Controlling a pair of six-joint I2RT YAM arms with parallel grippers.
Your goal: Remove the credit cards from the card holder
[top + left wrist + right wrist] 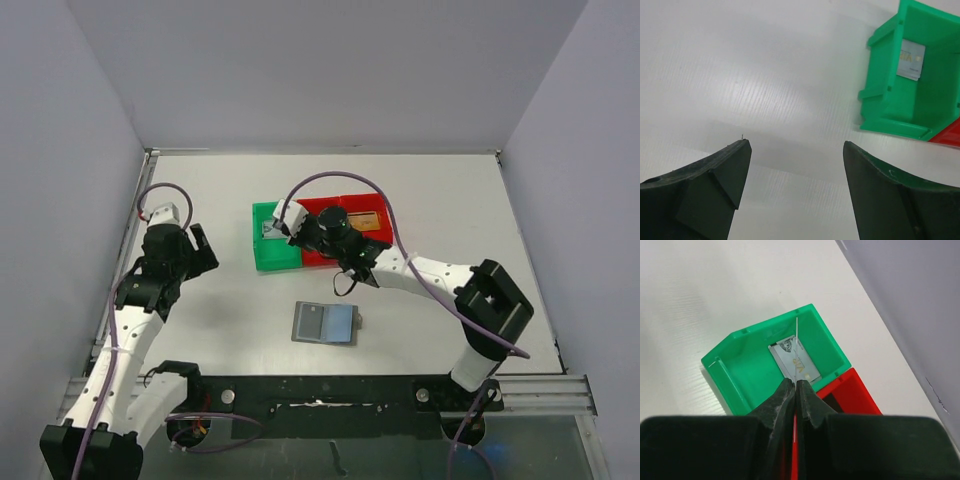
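Note:
The card holder (325, 322) lies open and flat on the table in front of the bins, with a small tab on its right edge. A silvery-grey credit card (790, 357) lies flat in the green bin (735, 370); it also shows in the left wrist view (911, 60). My right gripper (796, 382) is shut on a thin card (796, 335) seen edge-on, held above the green bin; its colour does not show. In the top view the right gripper (285, 224) hovers over the bins. My left gripper (795, 145) is open and empty, off to the left (203, 250).
A red bin (352, 201) stands against the green bin's (262, 262) right side, with a tan card-like thing inside. Grey walls close the table on the left, back and right. A purple cable loops over the right arm.

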